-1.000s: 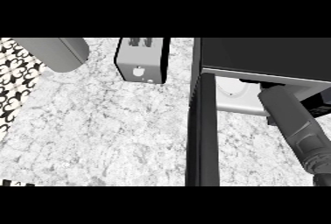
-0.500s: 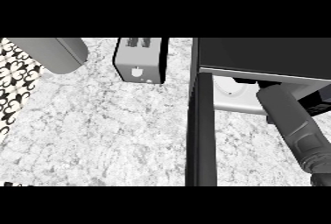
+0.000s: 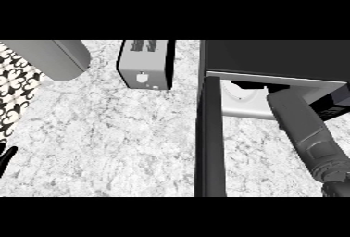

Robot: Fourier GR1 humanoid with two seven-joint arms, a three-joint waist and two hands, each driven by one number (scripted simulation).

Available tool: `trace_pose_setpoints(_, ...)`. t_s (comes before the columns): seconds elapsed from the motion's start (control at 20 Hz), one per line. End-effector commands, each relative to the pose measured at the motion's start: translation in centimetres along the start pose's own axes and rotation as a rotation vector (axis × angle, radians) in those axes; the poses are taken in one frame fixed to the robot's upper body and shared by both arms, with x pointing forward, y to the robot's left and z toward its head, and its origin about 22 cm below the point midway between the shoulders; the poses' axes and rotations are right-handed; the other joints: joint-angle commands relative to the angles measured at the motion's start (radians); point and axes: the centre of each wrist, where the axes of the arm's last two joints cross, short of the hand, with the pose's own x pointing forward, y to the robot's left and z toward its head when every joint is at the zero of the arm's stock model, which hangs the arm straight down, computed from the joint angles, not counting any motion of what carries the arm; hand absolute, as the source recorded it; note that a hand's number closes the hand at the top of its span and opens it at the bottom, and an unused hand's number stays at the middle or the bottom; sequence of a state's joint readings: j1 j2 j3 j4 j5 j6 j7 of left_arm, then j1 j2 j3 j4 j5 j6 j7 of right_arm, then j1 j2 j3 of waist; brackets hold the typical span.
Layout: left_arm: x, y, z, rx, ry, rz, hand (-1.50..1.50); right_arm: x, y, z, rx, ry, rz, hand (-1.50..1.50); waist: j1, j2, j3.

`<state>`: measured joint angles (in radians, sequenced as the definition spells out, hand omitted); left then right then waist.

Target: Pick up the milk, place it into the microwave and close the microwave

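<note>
The microwave stands at the upper right with its door swung open, seen edge-on as a dark vertical bar. A white turntable plate shows inside the opening. My right forearm runs from the lower right edge into that opening. A black shape beside its far end looks like my right hand, mostly hidden by the microwave's top. No milk shows anywhere; it may be hidden inside. My left hand shows only as curved fingertips at the lower left edge.
A toaster stands at the back centre, left of the microwave. A grey rounded object lies at the top left, with a patterned surface along the left edge. Marbled counter spreads left of the door.
My left hand's fingertips have risen a little higher into view at the lower left edge. The right forearm stays in the microwave opening, barely shifted.
</note>
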<state>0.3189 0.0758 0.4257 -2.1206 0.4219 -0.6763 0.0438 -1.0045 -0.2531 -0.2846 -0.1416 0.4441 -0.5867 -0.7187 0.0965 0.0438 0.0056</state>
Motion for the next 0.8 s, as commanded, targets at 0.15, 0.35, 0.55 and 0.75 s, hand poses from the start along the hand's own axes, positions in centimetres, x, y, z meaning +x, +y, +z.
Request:
trace_pose_setpoints(0.15,-0.4,-1.1,-1.0,-0.086,-0.01,0.017,-1.5,-0.9,1.3,2.2,0.02,0.022,-0.266,-1.5,-0.03,-0.013,-0.001)
trace_pose_setpoints(0.35,-0.5,-2.4,-2.0,-0.115,-0.015,0.038,-1.5,-1.9,0.7,2.7,0.047,0.035,-0.384,-1.5,-0.046,-0.021,-0.002)
trace_pose_setpoints(0.55,-1.6,-3.8,-2.4,-0.125,0.022,0.059,1.5,-2.7,3.3,6.6,0.093,0.07,-0.485,-1.5,-0.069,-0.032,-0.004)
trace_pose_setpoints(0.75,-0.4,-5.5,-4.0,-0.177,0.013,0.097,1.5,-3.4,2.6,6.8,0.125,0.096,-0.624,-1.5,-0.077,-0.033,-0.003)
